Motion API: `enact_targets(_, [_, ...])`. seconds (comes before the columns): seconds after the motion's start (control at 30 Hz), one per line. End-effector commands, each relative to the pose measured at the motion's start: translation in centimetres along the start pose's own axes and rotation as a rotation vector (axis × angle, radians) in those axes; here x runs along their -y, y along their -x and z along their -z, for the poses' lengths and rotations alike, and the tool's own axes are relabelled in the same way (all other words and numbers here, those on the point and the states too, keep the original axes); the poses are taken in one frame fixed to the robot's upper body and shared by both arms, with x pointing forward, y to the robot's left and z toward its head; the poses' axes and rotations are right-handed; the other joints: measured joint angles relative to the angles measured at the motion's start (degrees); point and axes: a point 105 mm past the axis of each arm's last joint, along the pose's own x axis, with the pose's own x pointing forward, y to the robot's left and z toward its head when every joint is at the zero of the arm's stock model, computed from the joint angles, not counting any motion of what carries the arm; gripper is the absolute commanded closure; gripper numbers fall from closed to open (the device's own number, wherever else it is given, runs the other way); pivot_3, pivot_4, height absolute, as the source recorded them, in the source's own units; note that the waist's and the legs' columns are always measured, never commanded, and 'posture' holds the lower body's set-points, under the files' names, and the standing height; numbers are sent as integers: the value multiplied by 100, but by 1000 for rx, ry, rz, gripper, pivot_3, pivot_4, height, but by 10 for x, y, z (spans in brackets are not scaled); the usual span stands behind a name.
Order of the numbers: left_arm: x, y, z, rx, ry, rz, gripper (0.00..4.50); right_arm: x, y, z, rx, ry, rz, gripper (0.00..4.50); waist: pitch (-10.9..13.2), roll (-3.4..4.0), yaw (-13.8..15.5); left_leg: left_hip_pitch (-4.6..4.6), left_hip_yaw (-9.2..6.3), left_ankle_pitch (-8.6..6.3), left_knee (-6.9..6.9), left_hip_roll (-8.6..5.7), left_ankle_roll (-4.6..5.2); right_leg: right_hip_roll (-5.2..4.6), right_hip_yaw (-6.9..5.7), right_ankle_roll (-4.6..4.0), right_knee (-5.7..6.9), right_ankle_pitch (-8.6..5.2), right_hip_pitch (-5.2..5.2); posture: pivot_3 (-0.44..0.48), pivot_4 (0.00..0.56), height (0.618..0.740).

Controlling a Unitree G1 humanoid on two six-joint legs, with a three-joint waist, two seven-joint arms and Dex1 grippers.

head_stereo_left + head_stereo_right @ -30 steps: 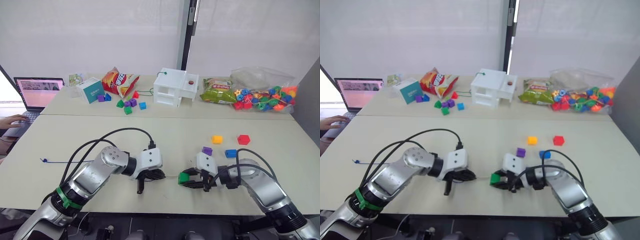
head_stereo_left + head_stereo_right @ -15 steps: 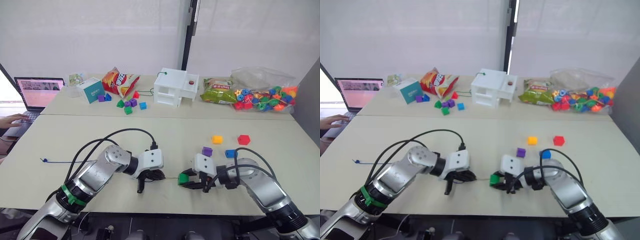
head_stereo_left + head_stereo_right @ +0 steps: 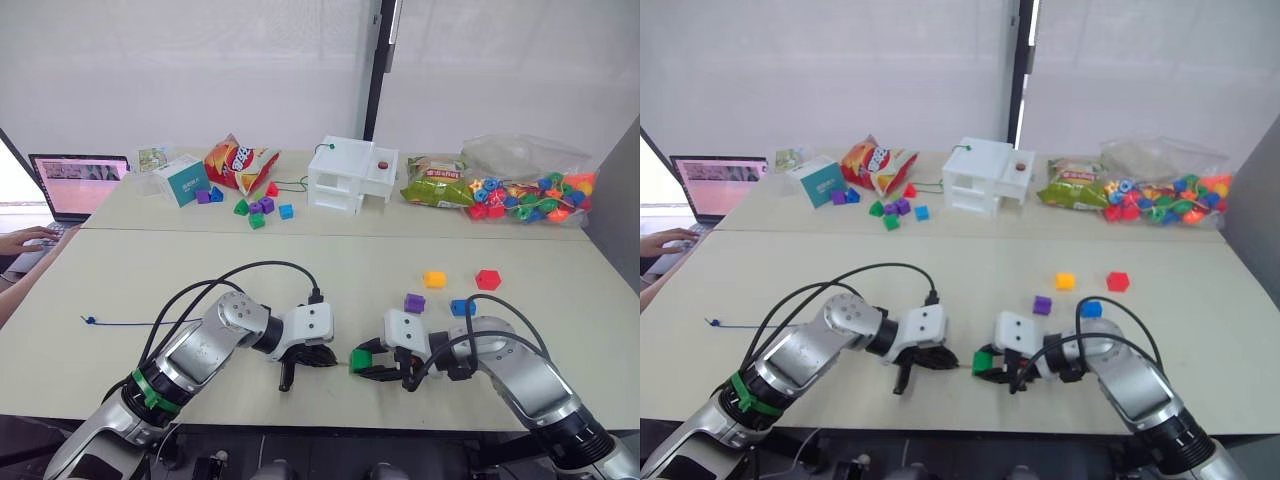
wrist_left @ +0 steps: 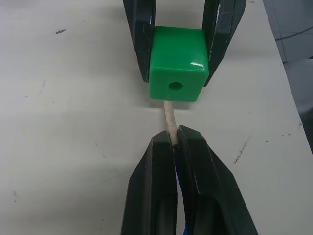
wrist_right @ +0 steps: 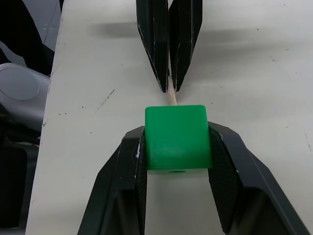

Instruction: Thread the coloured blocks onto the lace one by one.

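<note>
Hands closer, green block [image 4: 177, 63] meets lace tip [image 4: 168, 117], beige table [image 3: 200, 270]

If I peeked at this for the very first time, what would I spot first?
Probably the bright green block, pinched in the right gripper near the front edge of the table. The left gripper pinches the lace's pale tip, which points at the block but sits just below its hole. After that, the big bag of colourful beads at the far right corner.
</note>
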Motion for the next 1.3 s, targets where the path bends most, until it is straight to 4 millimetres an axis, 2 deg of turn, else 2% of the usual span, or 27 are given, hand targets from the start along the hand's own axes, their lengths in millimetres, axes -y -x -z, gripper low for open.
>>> enact_targets(0.03, [2,-5,-23,64,-73,11,4500,-5,-2,-1,7,-7,-20,3318,0,0,5,0,0,0,0,0,0,0,0,0,0,0,0,0,150,740])
enact_targets(0.17, [2,-7,-23,70,-60,12,4500,-7,-1,8,-24,-30,-22,3318,0,0,8,0,-1,0,2,-1,0,-1,-1,0,0,0,2,0,150,740])
enact_targets(0.3, [0,3,-7,12,-60,2,4500,0,8,23,-68,-47,8,3318,0,0,-5,0,0,0,2,0,0,0,-1,0,0,0,2,0,150,740])
enact_targets(0.4, [-1,6,-4,3,-54,-3,4500,4,11,24,-69,-46,17,3318,0,0,-14,4,0,0,1,5,0,5,0,0,0,0,3,0,150,740])
enact_targets(0.8, [2,8,-12,58,-30,-2,4500,-1,8,42,-152,-69,-20,3318,-1,-2,-15,16,0,0,2,11,0,10,2,-1,0,0,15,0,150,740])
enact_targets(1.1, [-3,5,-9,36,-37,-22,4500,-6,7,41,-147,-84,-42,3318,-2,-3,-14,24,1,0,1,11,0,10,3,-1,0,0,21,0,150,740])
enact_targets(1.3, [-1,-3,-22,80,-47,-1,4500,-6,8,41,-151,-85,-38,3318,-2,-3,5,23,1,0,2,9,0,8,3,-1,-1,0,23,0,150,740])
